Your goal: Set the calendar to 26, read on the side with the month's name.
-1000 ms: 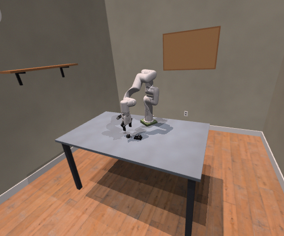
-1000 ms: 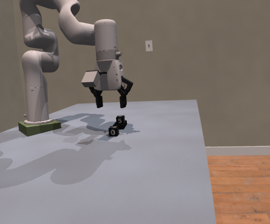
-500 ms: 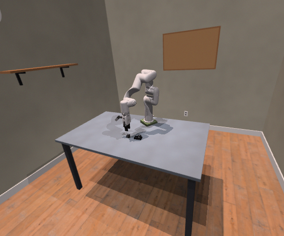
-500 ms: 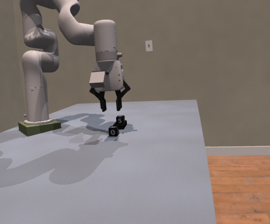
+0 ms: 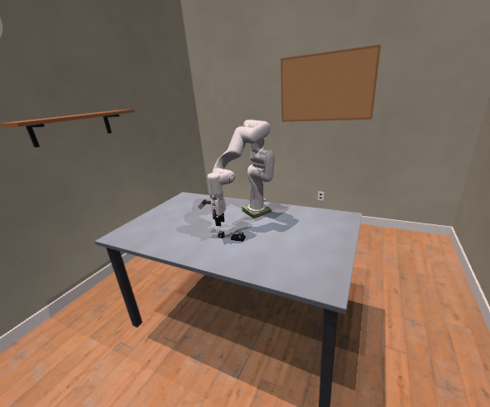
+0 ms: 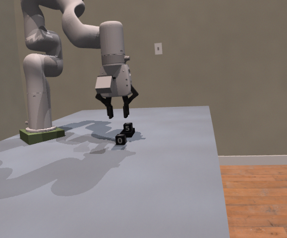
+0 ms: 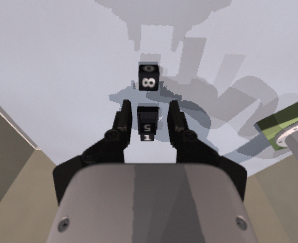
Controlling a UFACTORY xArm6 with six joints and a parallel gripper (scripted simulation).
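Note:
A small black tray (image 6: 129, 133) lies on the grey table and holds one black cube (image 6: 128, 127) whose side shows 5. A second black cube (image 6: 120, 140) stands on the table just beside the tray and shows 0 in the exterior view. In the wrist view this loose cube (image 7: 149, 78) shows 8, and the tray cube (image 7: 147, 124) shows 5 and 1. My gripper (image 6: 117, 112) hangs above the loose cube and points straight down. Its fingers are half open, with nothing between them. In the wrist view the fingers frame the tray cube.
The arm's base stands on a green block (image 6: 42, 134) behind and to the left of the cubes. The table's right edge (image 6: 217, 158) is far from the tray. The arm casts broad shadows on the table top around the cubes.

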